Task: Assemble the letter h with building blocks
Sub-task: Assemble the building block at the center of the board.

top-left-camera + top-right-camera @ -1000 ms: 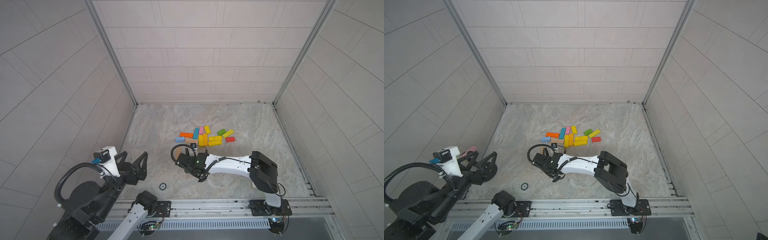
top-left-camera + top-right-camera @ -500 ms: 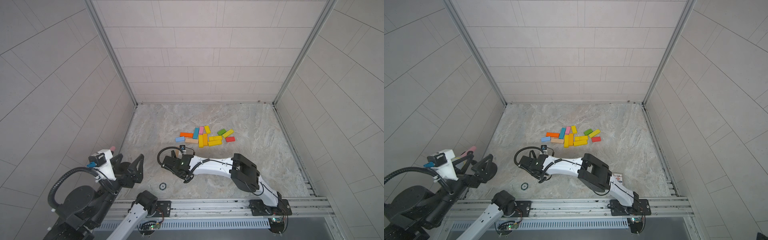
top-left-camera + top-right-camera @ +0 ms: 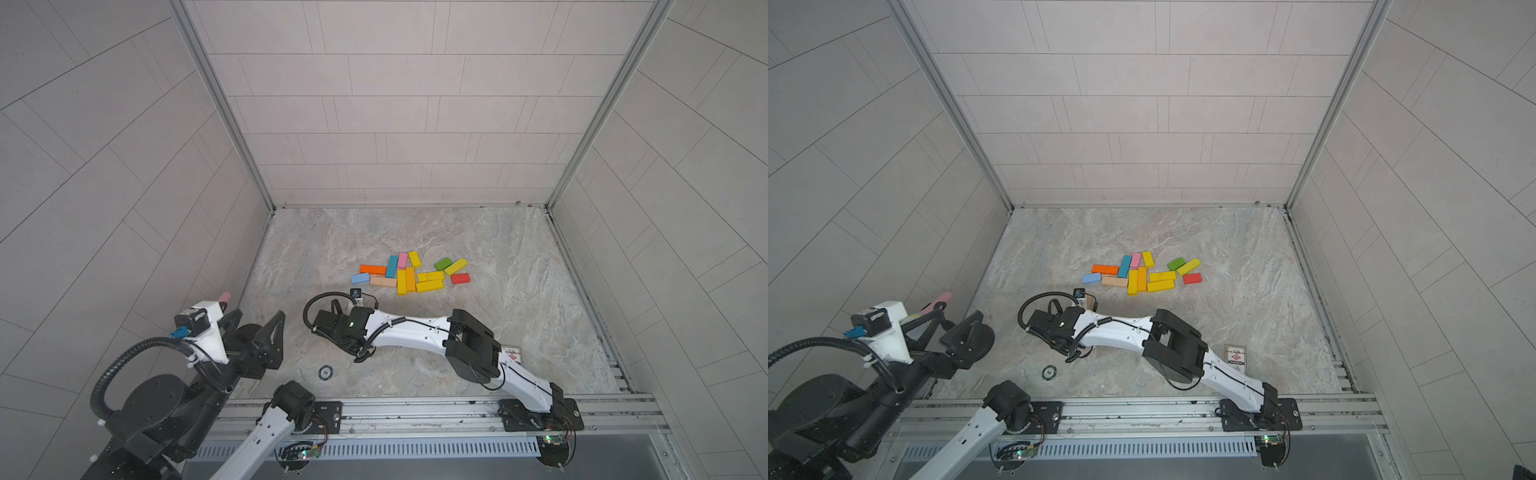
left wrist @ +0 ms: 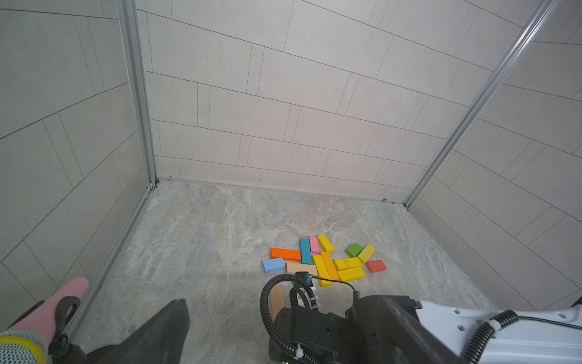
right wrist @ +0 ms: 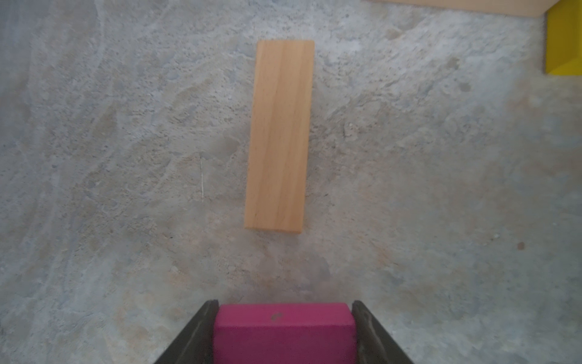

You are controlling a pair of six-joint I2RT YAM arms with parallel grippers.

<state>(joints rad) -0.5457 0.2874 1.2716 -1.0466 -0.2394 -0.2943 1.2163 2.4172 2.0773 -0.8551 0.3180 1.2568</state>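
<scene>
Magenta wood fills my right gripper (image 5: 283,305): the jaws are clamped on 2 opposite sides of the magenta block (image 5: 283,334), which I carry flat above the worktop (image 5: 110,157). My left gripper (image 3: 254,330) hangs spread wide and empty at the near left edge. Over the last second my right arm has swung left, away from the near side of the heap. The wrist view now shows 1 plain wood block (image 5: 278,135) lying alone just ahead, lengthwise in line with my load and not touching it. I read that block as the start of the h, laid clear of the rest, so my load looks meant to join it. Whether it goes in as stem or arch I cannot tell. Farther back, the remaining blocks (image 3: 411,272) lie in a loose heap of yellow, orange, teal, pink, green and red, stock for the other strokes.
</scene>
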